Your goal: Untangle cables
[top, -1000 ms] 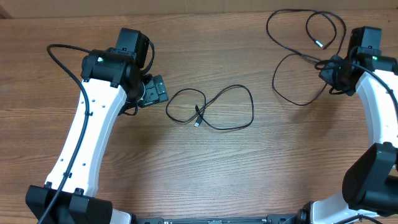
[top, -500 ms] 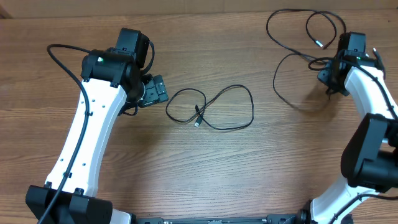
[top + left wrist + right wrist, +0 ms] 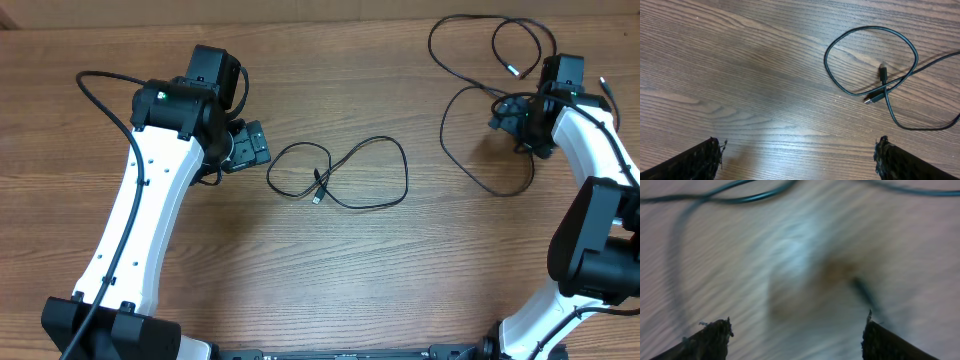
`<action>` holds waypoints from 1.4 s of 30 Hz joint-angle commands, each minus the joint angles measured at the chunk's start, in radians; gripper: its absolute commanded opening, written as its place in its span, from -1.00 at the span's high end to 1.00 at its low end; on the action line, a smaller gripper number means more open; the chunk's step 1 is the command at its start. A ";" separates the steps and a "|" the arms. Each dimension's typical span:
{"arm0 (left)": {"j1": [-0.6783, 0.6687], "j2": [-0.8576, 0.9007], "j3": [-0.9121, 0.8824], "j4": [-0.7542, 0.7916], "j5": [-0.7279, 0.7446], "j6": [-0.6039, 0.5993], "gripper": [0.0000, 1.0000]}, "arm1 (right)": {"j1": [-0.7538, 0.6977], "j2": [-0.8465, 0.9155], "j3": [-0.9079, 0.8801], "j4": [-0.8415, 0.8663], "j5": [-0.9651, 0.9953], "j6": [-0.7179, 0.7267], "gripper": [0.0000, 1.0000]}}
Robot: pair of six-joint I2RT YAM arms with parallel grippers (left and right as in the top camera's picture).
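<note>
One thin black cable (image 3: 330,172) lies in a figure-eight at the table's middle, its plug ends near the crossing. In the left wrist view that cable's loop (image 3: 912,47) shows at the upper right with a metal-tipped plug (image 3: 870,100). My left gripper (image 3: 250,147) is open just left of it, and nothing is between its fingers (image 3: 705,160). A second black cable (image 3: 444,125) sprawls in loops at the far right. My right gripper (image 3: 505,112) hovers over it, open. The right wrist view is blurred, with a cable (image 3: 715,199) along the top and nothing between the gripper (image 3: 797,340) tips.
The thicker black wire (image 3: 95,85) of the left arm arcs out at the far left. The table's far edge (image 3: 320,18) runs close behind the right cable's top loops.
My right gripper has opened and let go of the right cable. Its head has shifted slightly left, and the cable's lower loop has settled further toward the front.
</note>
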 commanded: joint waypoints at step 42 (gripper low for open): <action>0.004 0.009 -0.005 0.000 0.005 -0.010 -0.99 | 0.271 0.069 0.040 -0.054 -0.182 -0.334 0.93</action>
